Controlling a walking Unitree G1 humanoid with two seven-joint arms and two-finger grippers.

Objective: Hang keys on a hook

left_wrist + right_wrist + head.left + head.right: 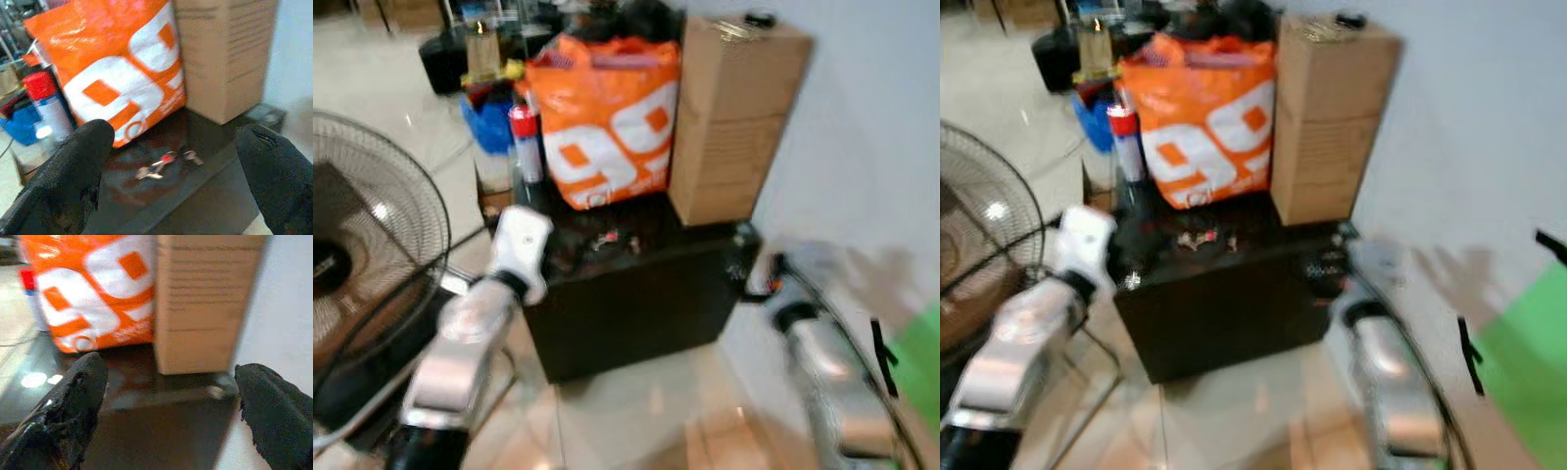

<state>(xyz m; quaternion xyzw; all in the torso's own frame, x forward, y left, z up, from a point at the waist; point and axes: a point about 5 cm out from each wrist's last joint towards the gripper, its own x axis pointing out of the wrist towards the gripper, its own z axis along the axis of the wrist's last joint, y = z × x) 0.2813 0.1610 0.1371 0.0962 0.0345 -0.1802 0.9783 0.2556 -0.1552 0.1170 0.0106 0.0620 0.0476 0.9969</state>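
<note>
Left end effector [171,181] is spread wide, fingers apart and empty, pointed straight at the keys [166,164] — they lie flat on the dark bench [636,294], just in front of the orange bag [602,117] and near the box [729,117]. The right end effector [168,416] is open too, nothing in it, facing the bench edge below the box. Those keys look like a small, light, loose bunch with a red tag: hard metal, likely to slide on that glossy top and to dangle once lifted, so the ring or the tag seems the best place to pinch, coming down from above. The left arm [475,323] is raised and stretched forward, its white wrist at the bench's left corner; the right arm [822,352] reaches alongside the wall [871,147], lower and blurred. A fan [372,225] stands close at the left — and a spray can [526,142] beside the bag. No hook can be made out.
</note>
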